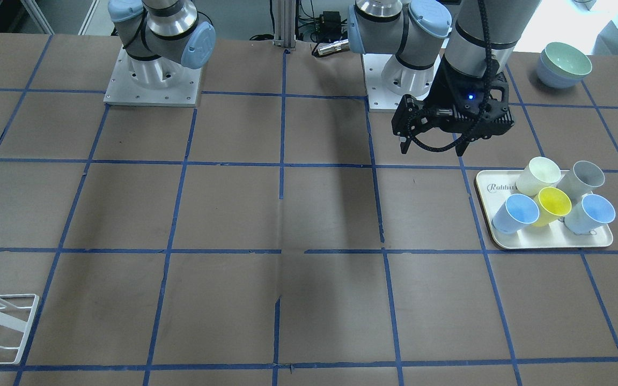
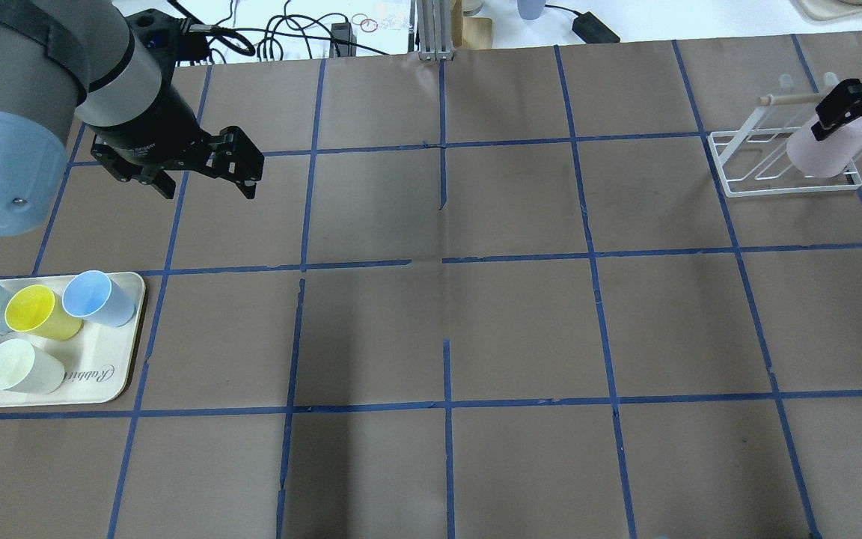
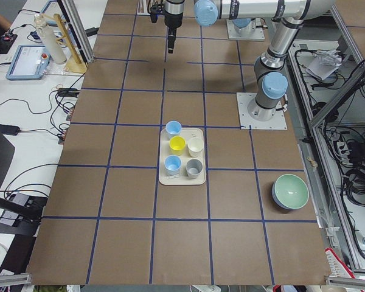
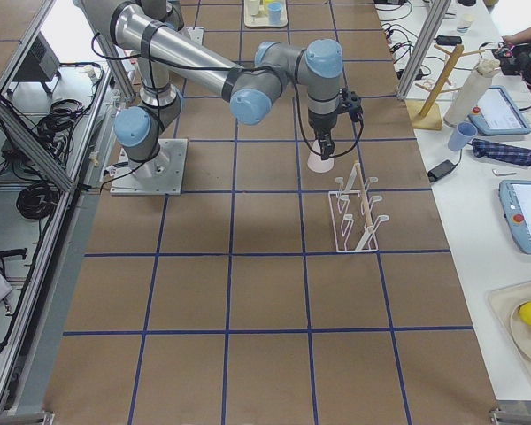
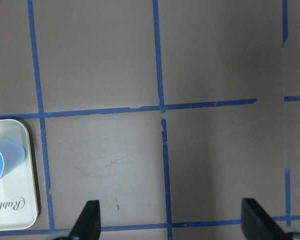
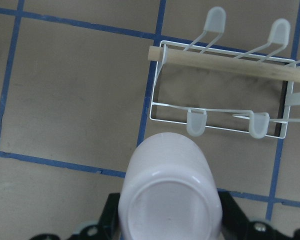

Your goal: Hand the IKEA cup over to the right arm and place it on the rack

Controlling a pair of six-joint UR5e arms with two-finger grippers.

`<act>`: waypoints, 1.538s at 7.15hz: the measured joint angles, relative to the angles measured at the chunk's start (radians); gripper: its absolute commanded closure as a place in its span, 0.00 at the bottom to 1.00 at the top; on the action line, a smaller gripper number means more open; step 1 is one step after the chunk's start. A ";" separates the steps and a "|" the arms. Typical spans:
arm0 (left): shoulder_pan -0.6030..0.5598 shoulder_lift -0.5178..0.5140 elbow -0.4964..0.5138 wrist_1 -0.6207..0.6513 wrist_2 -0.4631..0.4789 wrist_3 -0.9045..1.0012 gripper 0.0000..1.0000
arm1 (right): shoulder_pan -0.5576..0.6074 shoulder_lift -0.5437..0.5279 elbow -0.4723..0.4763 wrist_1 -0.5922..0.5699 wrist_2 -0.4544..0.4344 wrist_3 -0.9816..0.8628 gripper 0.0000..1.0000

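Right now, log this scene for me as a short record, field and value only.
IKEA cup: pale pink, in the right tool, base toward the right wrist view
right tool: shut on the cup, beside the rack
rack: white wire, pegs bare, cup not yet on it
left tool: open, empty, over bare table near the tray
tray: two blue cups, a yellow cup, a pale yellow cup, a grey cup
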 measured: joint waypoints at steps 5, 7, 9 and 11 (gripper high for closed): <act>0.004 -0.029 0.060 -0.034 -0.004 -0.027 0.00 | -0.006 0.069 -0.002 -0.091 0.005 -0.018 1.00; 0.004 -0.029 0.061 -0.034 -0.006 -0.025 0.00 | -0.006 0.093 -0.002 -0.121 0.005 -0.017 1.00; 0.004 -0.027 0.061 -0.035 -0.006 -0.025 0.00 | -0.006 0.117 -0.001 -0.126 0.006 -0.014 0.99; 0.004 -0.027 0.062 -0.034 -0.007 -0.025 0.00 | -0.006 0.143 -0.001 -0.137 0.012 -0.015 0.96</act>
